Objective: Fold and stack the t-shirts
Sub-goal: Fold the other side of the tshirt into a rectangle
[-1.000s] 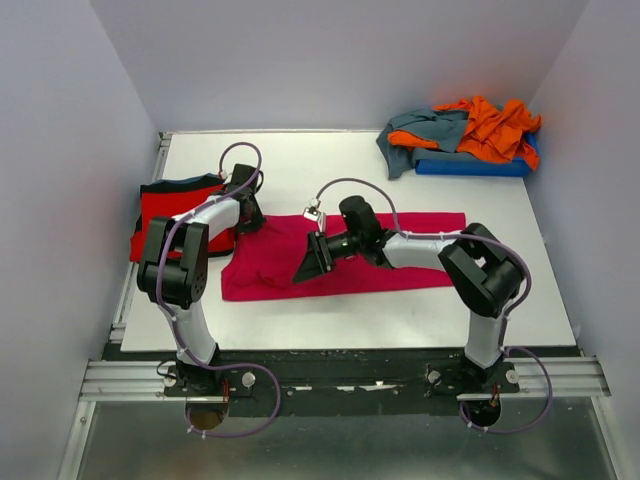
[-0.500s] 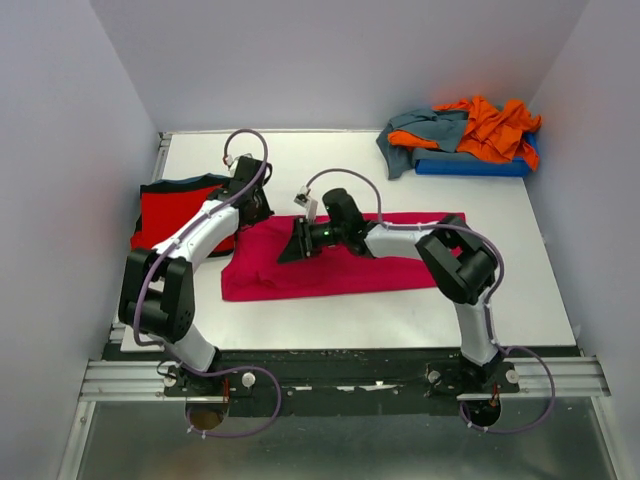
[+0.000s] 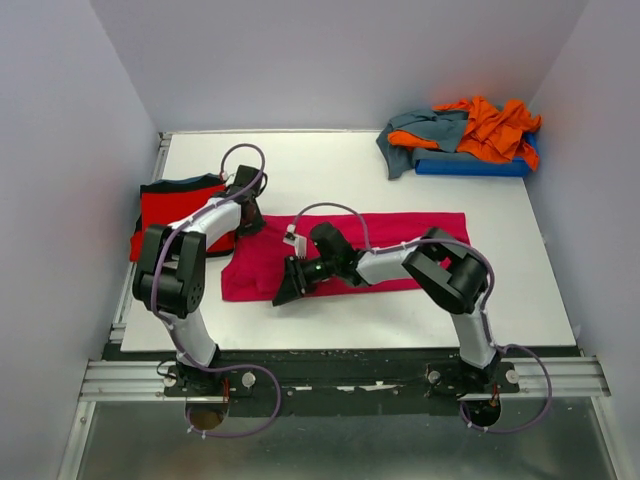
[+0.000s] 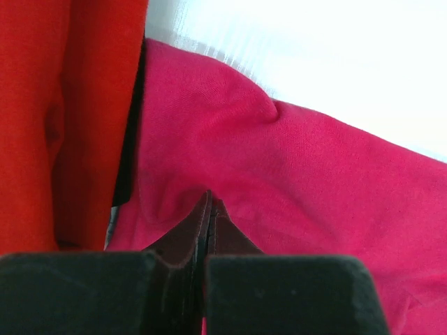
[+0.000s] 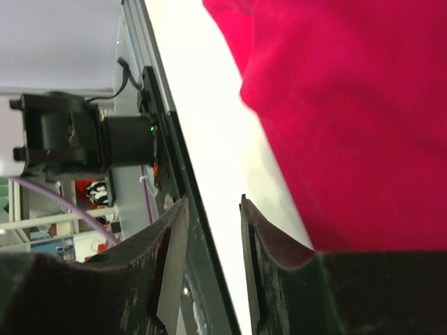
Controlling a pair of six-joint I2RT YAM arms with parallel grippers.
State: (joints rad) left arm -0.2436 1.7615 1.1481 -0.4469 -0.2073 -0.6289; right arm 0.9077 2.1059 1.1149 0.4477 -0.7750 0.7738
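This magenta-pink t-shirt [image 3: 250,275] is light and floppy, so grab corners or hems, not the middle. Left gripper [image 4: 208,201] looks shut and empty just over the shirt. Right gripper [image 5: 213,206] sits narrowly open, empty.

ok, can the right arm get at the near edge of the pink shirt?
Probably yes. The right gripper is open just beside the near-left edge of the pink shirt, with nothing between them.
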